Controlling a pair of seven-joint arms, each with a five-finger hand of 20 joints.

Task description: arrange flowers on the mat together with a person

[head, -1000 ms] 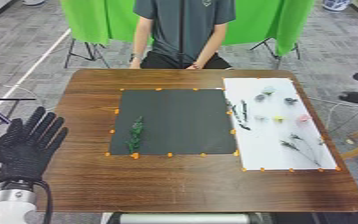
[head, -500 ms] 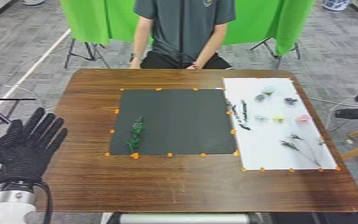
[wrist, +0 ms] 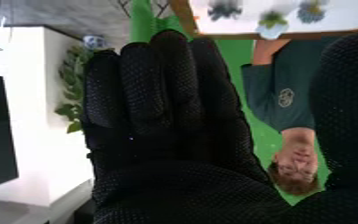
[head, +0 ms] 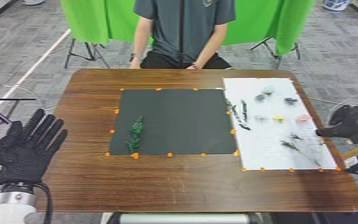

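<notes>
Right hand (head: 355, 123) — fingers bent, set narrow, thumb apart, pink flower (head: 303, 118) near its fingertips on white mat (head: 260, 142), left hand (head: 23, 156) — fingers spread wide.

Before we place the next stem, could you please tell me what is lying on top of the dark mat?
A green leafy sprig lies on the dark mat, toward its left side. What lies directly beneath the sprig is covered and cannot be seen.

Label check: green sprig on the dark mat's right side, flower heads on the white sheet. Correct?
Wrong side: head view shows the green sprig in the left part of the dark mat; flower heads are on the white sheet.
</notes>
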